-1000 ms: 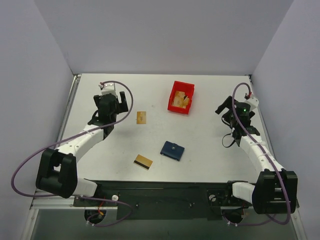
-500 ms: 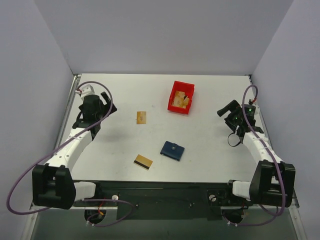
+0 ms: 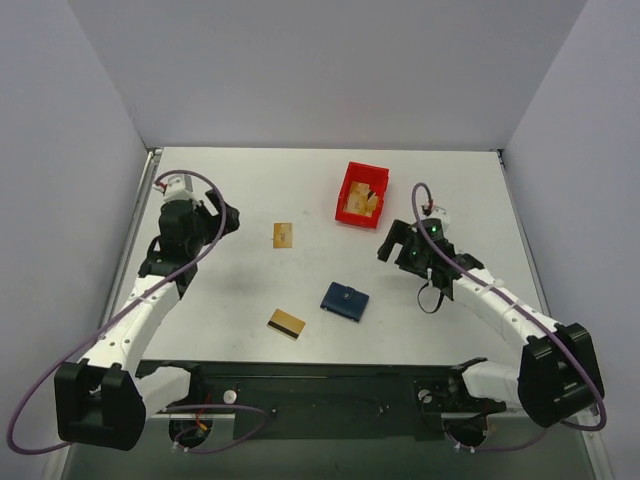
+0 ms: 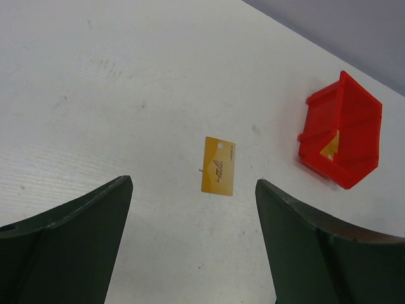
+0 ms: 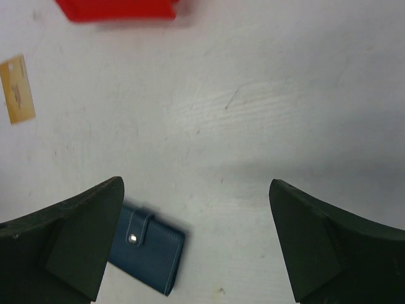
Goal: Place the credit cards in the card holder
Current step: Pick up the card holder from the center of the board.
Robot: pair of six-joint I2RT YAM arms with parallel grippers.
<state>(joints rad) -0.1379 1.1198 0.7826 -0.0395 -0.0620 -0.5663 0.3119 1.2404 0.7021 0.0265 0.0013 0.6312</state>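
Two tan-gold credit cards lie flat on the white table: one (image 3: 284,235) (image 4: 219,166) left of the red bin, the other (image 3: 286,324) with a dark stripe near the front edge. The navy card holder (image 3: 345,300) (image 5: 149,250) lies shut, its snap button up, just right of the striped card. My left gripper (image 3: 226,216) (image 4: 193,183) hovers open at the left and faces the far card, well short of it. Open as well, my right gripper (image 3: 393,244) (image 5: 196,183) hangs above the table right of the card holder, empty.
A red plastic bin (image 3: 362,195) (image 4: 342,130) stands at the back middle with something tan inside. Grey walls close in the table on three sides. Purple cables loop off both arms.
The right arm has swung left from the right edge to near the card holder. The left arm stayed near the left edge and turned to face right. Cards and holder have not moved.
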